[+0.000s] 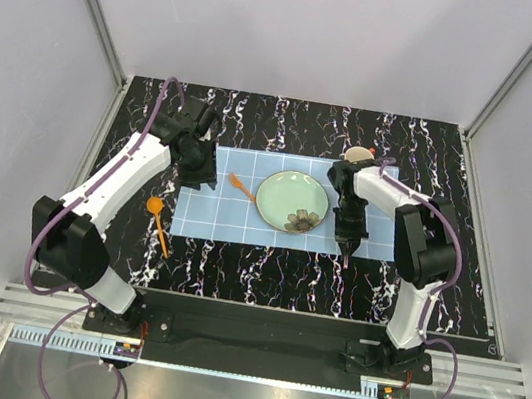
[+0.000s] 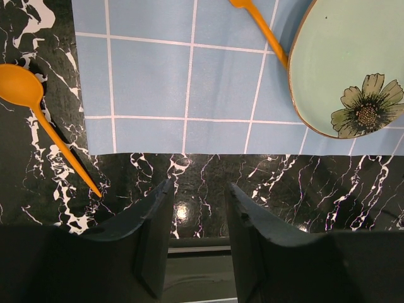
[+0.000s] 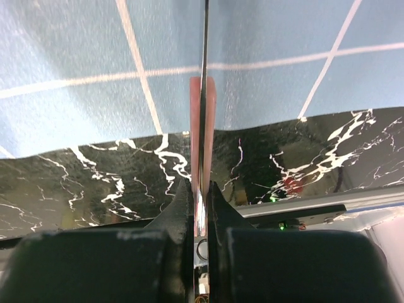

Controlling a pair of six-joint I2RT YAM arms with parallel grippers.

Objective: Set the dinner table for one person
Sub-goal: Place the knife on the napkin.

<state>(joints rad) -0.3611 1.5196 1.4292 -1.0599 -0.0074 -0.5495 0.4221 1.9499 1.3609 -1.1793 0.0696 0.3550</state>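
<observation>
**Black-marble table: state of the place setting**

Directions are clock-face in the top view, 12 o'clock being away from the arm bases.

1. The dinner table (image 1: 265, 270), glossy black with white veins, fills the floor of the enclosure. The 2 arm bases stand at its 6 o'clock edge.
2. A light blue gridded placemat (image 1: 223, 215) lies flat near the table's centre.
3. A pale green plate (image 1: 292, 202) with a dark flower print sits on the placemat, at about its middle.
4. An orange fork (image 1: 241, 188) lies on the placemat at 9 o'clock of the plate. In the left wrist view its handle end reaches the plate rim.
5. An orange spoon (image 1: 158, 221) lies on bare table just off the placemat's 9 o'clock edge, bowl end toward 11 o'clock.
6. A round beige object (image 1: 358, 153) shows at 1 o'clock of the plate, partly hidden by the right arm. I cannot tell what it is.
7. The left gripper (image 1: 198, 181) hangs at the placemat's 9 o'clock edge. Its fingers (image 2: 151, 221) are partly apart, with nothing between them.
8. The right gripper (image 1: 345, 241) is at 4 o'clock of the plate, above the placemat's 6 o'clock edge. Its fingers are pressed onto a thin utensil (image 3: 203, 126), seen edge-on, with a reddish part. I cannot tell whether it touches the mat.
</observation>
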